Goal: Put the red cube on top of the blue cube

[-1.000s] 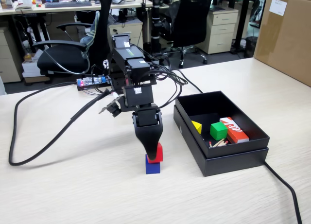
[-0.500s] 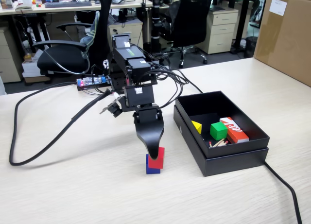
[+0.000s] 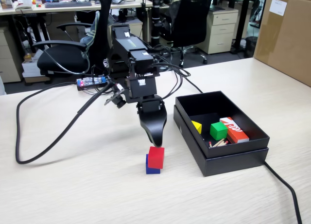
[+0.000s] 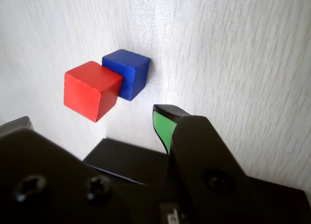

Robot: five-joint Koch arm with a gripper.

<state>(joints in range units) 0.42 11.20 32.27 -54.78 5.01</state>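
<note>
My pincer [image 3: 156, 140] hangs released and empty just above the red cube [image 3: 156, 157]. The red cube sits on the blue cube [image 3: 150, 168], offset to the right in the fixed view. Both rest on the table [image 3: 73, 185], left of the black box [image 3: 243, 153].

My light wood table [image 3: 73, 195] faces an office: black chairs [image 3: 68, 54] left and centre, desks [image 3: 63, 5] behind, beige drawers [image 3: 221, 29], seemingly cardboard [image 3: 286, 34] far right.
</note>
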